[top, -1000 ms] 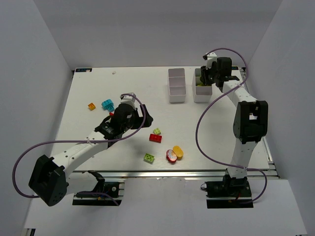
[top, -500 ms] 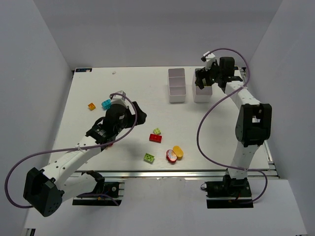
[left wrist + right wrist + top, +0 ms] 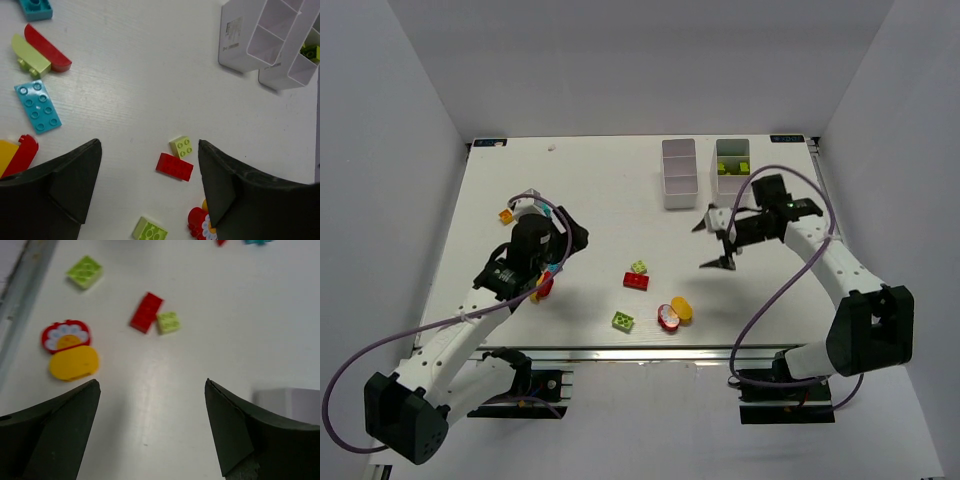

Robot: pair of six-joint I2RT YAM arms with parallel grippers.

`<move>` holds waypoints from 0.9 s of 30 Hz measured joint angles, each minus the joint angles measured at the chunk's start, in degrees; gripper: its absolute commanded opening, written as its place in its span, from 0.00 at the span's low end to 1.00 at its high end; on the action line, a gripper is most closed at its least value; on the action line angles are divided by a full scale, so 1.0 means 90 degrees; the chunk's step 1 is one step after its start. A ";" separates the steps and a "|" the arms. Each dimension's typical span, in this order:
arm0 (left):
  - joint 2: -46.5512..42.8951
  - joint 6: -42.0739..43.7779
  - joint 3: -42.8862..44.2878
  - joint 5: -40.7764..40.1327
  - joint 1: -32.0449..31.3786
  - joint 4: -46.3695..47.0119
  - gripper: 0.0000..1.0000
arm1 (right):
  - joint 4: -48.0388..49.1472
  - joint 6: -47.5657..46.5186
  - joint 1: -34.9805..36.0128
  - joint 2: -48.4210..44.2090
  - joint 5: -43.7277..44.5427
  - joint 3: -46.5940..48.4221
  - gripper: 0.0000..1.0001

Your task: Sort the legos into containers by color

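Progress, early: lime bricks [image 3: 733,166] sit in the right bin [image 3: 732,147]; I judge red brick [image 3: 174,166], cyan brick [image 3: 38,106] and others on the worktop [image 3: 125,75] unsorted. Left gripper [image 3: 149,147], right gripper [image 3: 150,385]: jaws spread, empty.

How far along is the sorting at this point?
Done: a few lime bricks sit in the right bin; the left bin looks empty. In hand: nothing, left gripper and right gripper are both open. Left: red brick, cyan brick and others on the table.
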 measured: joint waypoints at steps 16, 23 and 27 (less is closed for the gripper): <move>0.0352 -0.0032 -0.0850 0.1304 0.0262 -0.0163 0.79 | -0.0211 -0.0146 0.1846 -0.0937 0.1258 -0.2200 0.89; 0.0119 -0.0058 -0.0923 0.1406 0.0262 -0.0109 0.81 | 0.1059 0.1090 0.2346 -0.0721 0.1882 -0.2378 0.89; 0.0095 -0.0102 -0.0935 0.1438 0.0262 -0.0066 0.82 | 0.1671 0.1520 0.2441 -0.0525 0.2171 -0.2429 0.89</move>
